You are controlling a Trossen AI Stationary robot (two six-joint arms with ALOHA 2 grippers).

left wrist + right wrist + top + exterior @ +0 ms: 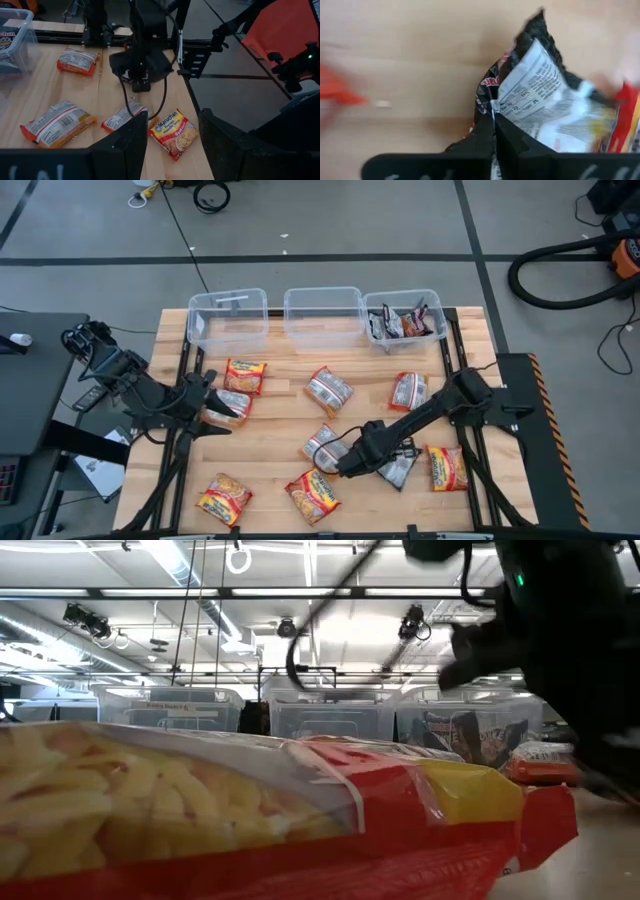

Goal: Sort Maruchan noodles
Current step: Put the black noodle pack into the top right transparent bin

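Observation:
Several Maruchan packets lie flat on the wooden table point(280, 420): orange-yellow ones point(224, 498) point(313, 492) point(448, 468), red-and-silver ones point(328, 389) point(408, 391). My right gripper point(350, 463) point(495, 125) reaches out over the middle of the near half and is shut on a black-and-silver packet point(545, 100). My left gripper point(215, 402) point(172, 145) is open at the table's left, beside a packet point(232, 404) and touching nothing. One orange packet point(200, 800) fills the low view. My right gripper pinches the black-and-silver packet by a crumpled edge point(492, 107) between its two fingers. The packet stands up crinkled past the fingertips, its printed silver back point(530, 85) facing the wrist camera. Whether any part of it rests on the table I cannot tell.
Three clear bins stand along the far edge: left point(228, 315) and middle point(323, 312) look bare, while the right one point(405, 320) holds dark packets. Black frame rails run along the table's left and right sides. The right arm point(142, 60) shows across the table in the left wrist view.

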